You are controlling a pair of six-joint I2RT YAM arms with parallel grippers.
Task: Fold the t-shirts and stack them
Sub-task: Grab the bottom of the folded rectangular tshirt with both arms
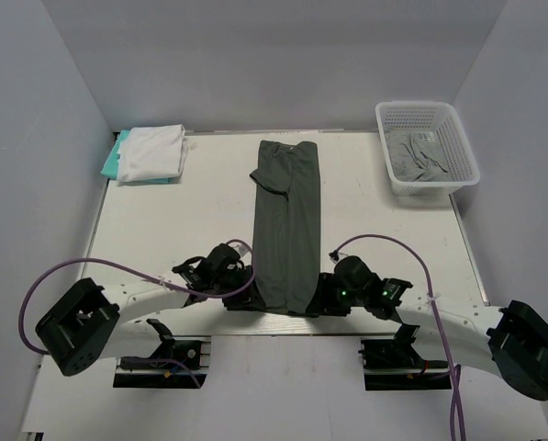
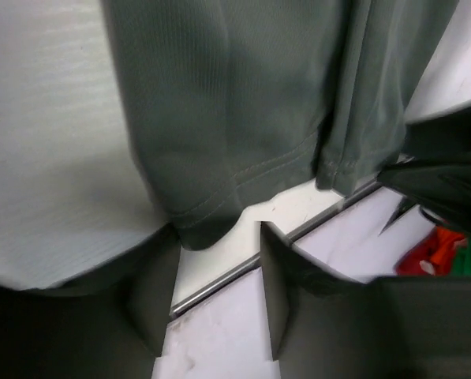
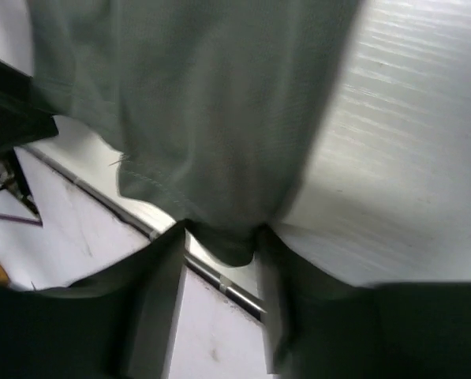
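Note:
The dark charcoal-grey t-shirt (image 1: 288, 220) lies folded into a long narrow strip down the middle of the table, hem towards me. My left gripper (image 1: 246, 283) is open at its near left hem corner (image 2: 203, 225), which sits just at the fingertips (image 2: 160, 268). My right gripper (image 1: 321, 299) is open around the near right hem corner (image 3: 231, 241), with cloth between its fingertips (image 3: 168, 253). The white t-shirt (image 1: 152, 152) lies folded on the teal t-shirt (image 1: 113, 163) at the back left. The lighter grey t-shirt (image 1: 419, 156) lies crumpled in the basket.
The white lattice basket (image 1: 462, 147) stands at the back right. The table's metal front edge (image 2: 219, 280) runs just under both grippers. Purple cables (image 1: 393, 243) loop over both arms. Grey walls close the table on three sides.

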